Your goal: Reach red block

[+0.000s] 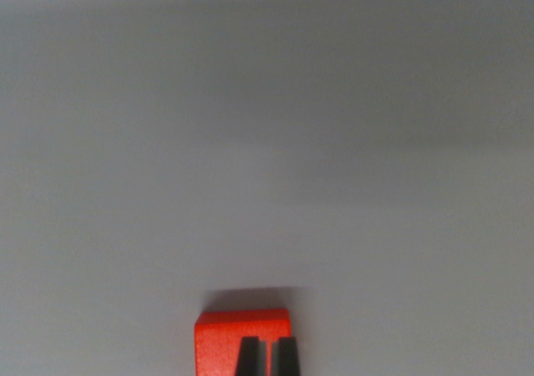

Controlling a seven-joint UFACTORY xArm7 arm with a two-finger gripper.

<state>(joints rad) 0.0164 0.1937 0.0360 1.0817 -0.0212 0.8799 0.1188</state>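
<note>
A red block [221,343] lies on a plain grey surface at the bottom centre of the wrist view, cut off by the lower edge. My gripper [267,361] shows only as two dark fingertips rising from the bottom edge, right over the block's right half. A thin sliver of red shows between the fingertips, which stand nearly together. Whether they touch the block I cannot tell.
The grey surface [267,142] fills the rest of the view, with a soft shadow band across its upper part. A short shadow lies just behind the block.
</note>
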